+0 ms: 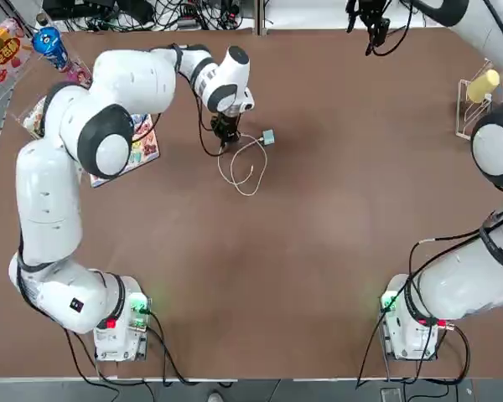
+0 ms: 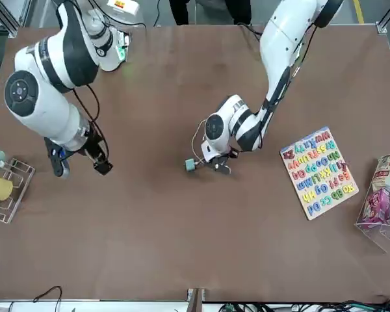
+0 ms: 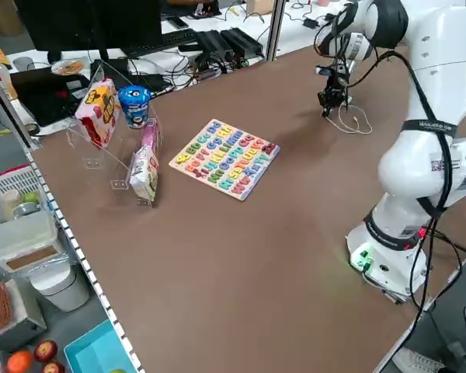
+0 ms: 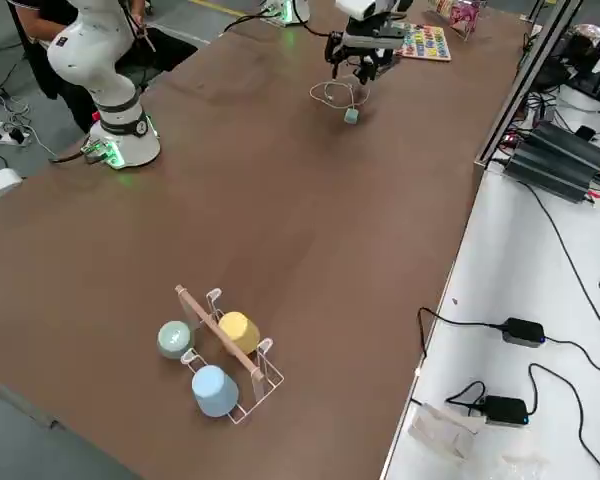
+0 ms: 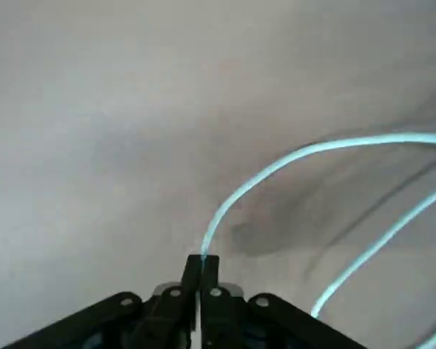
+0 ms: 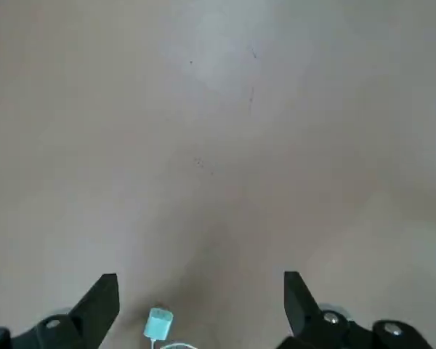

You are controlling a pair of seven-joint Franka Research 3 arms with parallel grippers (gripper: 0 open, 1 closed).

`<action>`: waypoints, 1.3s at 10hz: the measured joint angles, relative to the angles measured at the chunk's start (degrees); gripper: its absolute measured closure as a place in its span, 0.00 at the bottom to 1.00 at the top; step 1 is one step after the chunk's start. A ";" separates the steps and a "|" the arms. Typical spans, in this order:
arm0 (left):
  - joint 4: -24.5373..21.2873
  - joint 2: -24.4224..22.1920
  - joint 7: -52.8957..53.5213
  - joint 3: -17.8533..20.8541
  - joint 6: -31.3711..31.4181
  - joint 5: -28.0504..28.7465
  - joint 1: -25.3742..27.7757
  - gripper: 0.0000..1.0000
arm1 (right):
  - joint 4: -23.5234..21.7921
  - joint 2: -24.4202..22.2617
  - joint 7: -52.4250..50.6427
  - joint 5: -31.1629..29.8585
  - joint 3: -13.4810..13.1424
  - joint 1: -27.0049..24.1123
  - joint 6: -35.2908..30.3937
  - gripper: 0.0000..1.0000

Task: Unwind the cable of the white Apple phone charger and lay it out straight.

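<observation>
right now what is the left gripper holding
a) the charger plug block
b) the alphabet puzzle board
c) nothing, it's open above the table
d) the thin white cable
d: in the left wrist view the left gripper has its fingers pinched shut on the cable, while the white Apple phone charger lies free on the table beside it.

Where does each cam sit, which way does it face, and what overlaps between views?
Top: overhead, bases at bottom; both arms, left gripper shut on the cable.
Front: across the table, sides mirrored; right gripper hangs over bare table.
Left side: raised, diagonal; left arm, puzzle board.
Right side: raised, diagonal; cup rack near.
Left wrist: fingers pinching cable.
Right wrist: open fingers.
Shared: top and front both show the charger.
</observation>
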 joint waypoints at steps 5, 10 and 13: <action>0.11 -4.41 3.95 -0.04 -9.61 0.10 -0.03 0.96 | 0.00 0.00 3.72 -0.14 -0.16 3.79 -1.08 0.00; 1.31 -7.58 7.65 -0.31 -20.02 1.26 -0.11 0.96 | 0.05 0.00 3.72 -0.15 -0.48 3.79 -0.72 0.00; 3.14 -9.91 9.37 -0.90 -24.28 1.10 -0.11 0.96 | -0.05 0.01 4.65 -0.10 -0.21 5.66 -0.32 0.00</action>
